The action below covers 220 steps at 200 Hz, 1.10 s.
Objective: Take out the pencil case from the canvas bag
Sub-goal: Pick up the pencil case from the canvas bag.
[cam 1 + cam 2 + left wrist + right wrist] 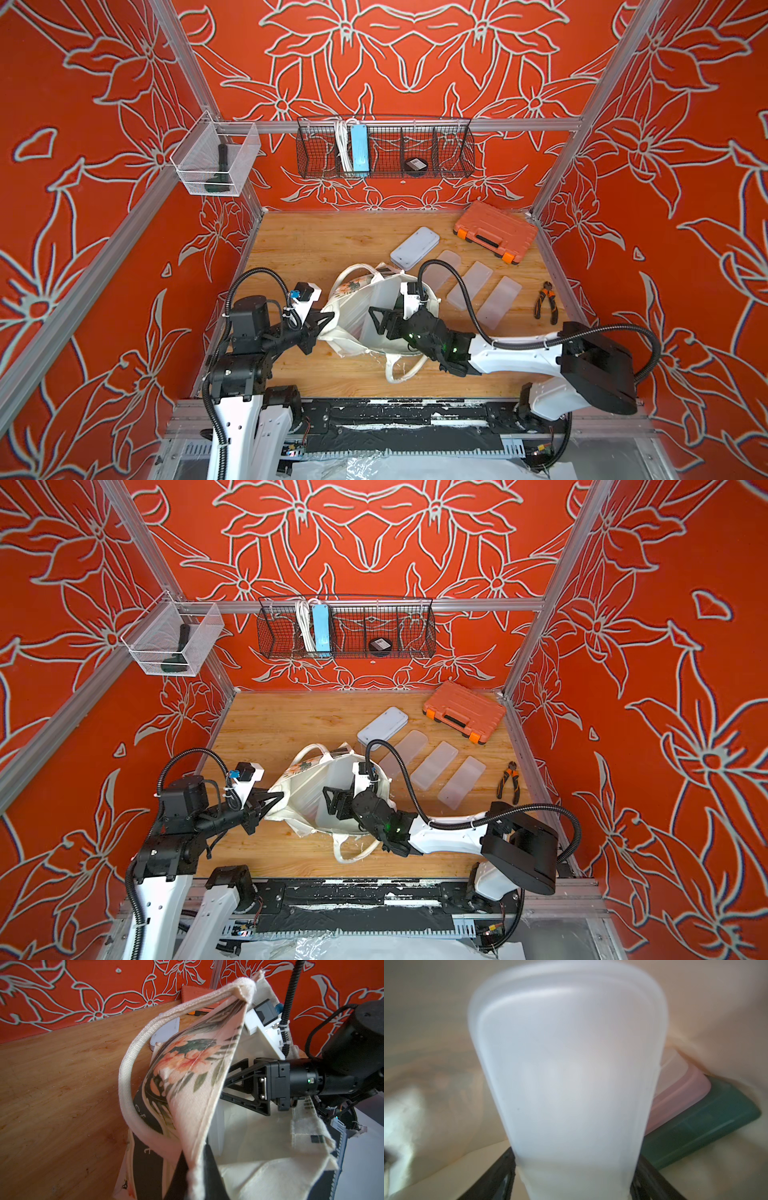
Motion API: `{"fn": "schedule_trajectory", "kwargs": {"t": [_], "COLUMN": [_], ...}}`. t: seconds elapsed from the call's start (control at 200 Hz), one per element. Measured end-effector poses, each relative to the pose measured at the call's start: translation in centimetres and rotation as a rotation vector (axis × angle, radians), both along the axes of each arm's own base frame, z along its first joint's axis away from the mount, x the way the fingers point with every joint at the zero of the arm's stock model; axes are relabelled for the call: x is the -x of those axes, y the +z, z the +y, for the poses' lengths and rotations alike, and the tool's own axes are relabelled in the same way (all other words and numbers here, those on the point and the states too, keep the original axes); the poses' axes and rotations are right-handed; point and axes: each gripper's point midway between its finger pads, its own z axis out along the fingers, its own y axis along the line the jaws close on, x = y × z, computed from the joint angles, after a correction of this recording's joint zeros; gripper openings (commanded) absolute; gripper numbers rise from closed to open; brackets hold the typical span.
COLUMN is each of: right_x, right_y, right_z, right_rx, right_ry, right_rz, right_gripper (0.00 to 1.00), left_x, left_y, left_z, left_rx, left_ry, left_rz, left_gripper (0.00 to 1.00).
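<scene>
Canvas bag (343,309) pinned open, pencil case grabbed inside

On the left, the left end effector (195,1172) is pinched shut on the bag's rim. The right end effector (379,320) sits down inside the bag's mouth, clamped on a frosted white pencil case (566,1074), which isn't out of the bag yet. A pink case (675,1093) and a green case (706,1126) lie just beside it.

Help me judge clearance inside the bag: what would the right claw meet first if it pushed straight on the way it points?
The frosted white pencil case, gripped by the right claw; past it, probably the inner cloth of the canvas bag, though depth is unclear.
</scene>
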Motion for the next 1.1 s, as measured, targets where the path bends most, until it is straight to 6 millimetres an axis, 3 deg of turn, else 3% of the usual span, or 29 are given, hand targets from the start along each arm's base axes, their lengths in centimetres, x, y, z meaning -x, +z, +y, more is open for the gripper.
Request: {"fn": "schedule_trajectory", "kwargs": {"t": [0.195,0.375,0.475,0.761,1.101], "right_x": [0.4,0.5,0.6,0.6,-1.3], "right_y": [2.1,2.5,3.8,8.8,10.3], "right_z": [1.4,1.5,1.1,-1.7,-5.8], "right_rx": [-0.017,-0.012,-0.026,-0.063,-0.012], "right_ry": [0.051,0.066,0.066,0.002,-0.098], "right_rz": [-0.042,-0.06,-0.082,-0.166,-0.186], "right_gripper": [0.63,0.64,0.64,0.65,0.65], "left_x": [-0.4,-0.5,-0.5,-1.1,-2.4], "left_y": [0.0,-0.2,-0.2,-0.2,-0.5], "left_z": [0.5,0.8,0.8,1.5,2.9], "left_rx": [-0.009,-0.015,-0.014,-0.023,-0.033], "left_ry": [0.034,0.051,0.054,0.107,0.202], "left_rz": [0.0,0.005,0.006,0.012,0.035], "left_gripper": [0.0,0.0,0.0,0.0,0.0]}}
